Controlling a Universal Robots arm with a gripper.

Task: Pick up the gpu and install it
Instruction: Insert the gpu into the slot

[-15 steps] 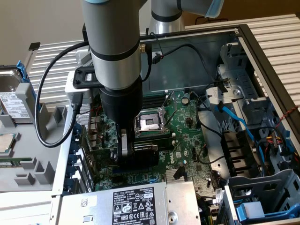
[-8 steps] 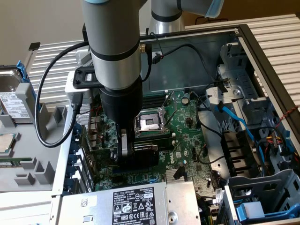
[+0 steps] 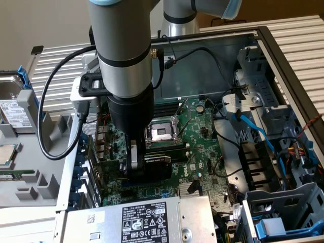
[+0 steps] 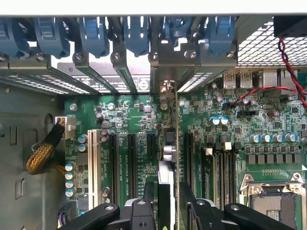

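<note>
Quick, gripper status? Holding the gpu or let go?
Gripper: at the gpu, which stands on edge on the motherboard; open or closed cannot be told.

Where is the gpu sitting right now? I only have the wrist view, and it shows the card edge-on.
Observer: In the exterior view the gpu stands upright on the motherboard, with its glossy black shroud facing the camera.
Operator: What's in front of it, toward that camera?
Observer: A grey power supply with a black label lies along the case's near edge.
Operator: Anything trailing off the arm?
Observer: A black cable loops out from the wrist on the exterior view's left.
</note>
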